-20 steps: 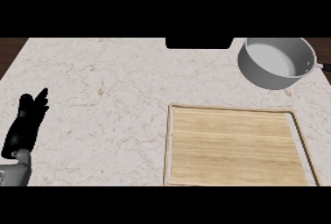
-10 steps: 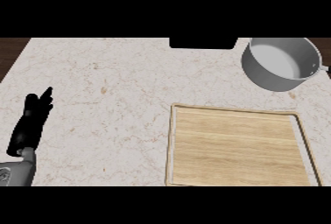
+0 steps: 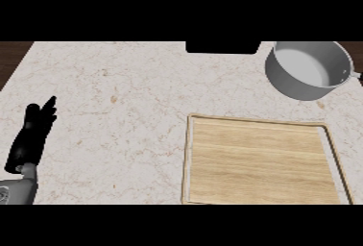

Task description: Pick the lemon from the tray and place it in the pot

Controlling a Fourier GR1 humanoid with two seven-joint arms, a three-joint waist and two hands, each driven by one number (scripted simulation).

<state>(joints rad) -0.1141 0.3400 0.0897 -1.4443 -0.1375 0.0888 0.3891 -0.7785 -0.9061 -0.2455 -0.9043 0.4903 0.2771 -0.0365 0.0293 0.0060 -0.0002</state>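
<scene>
The wooden tray (image 3: 266,163) lies at the lower right of the marble counter (image 3: 127,86), and its whole surface shows bare: no lemon is visible on it, nor anywhere else on the counter. The grey pot (image 3: 309,68) stands beyond the tray's far right corner, apart from it, and what shows of its pale interior holds nothing recognisable as a lemon either, though the near wall hides part of the bottom. So where the lemon is cannot be told from this view.

The left hand (image 3: 32,137) rests at the view's left edge, well apart from both tray and pot, its fingers straight and pointing away from the robot, holding nothing. The right hand does not show at all.

The main risk, judged from this layout, is that there is nothing on the tray to pick, so a reach towards it would close on bare wood. If the lemon sits outside the view, a hand would have to find it without sight of it. The pot also stands close to the counter's far right edge, with its handle (image 3: 356,75) cut off by the frame, so a careless approach from the tray side could nudge it further out.

A dark rectangular object (image 3: 222,47) sits at the counter's far edge.
</scene>
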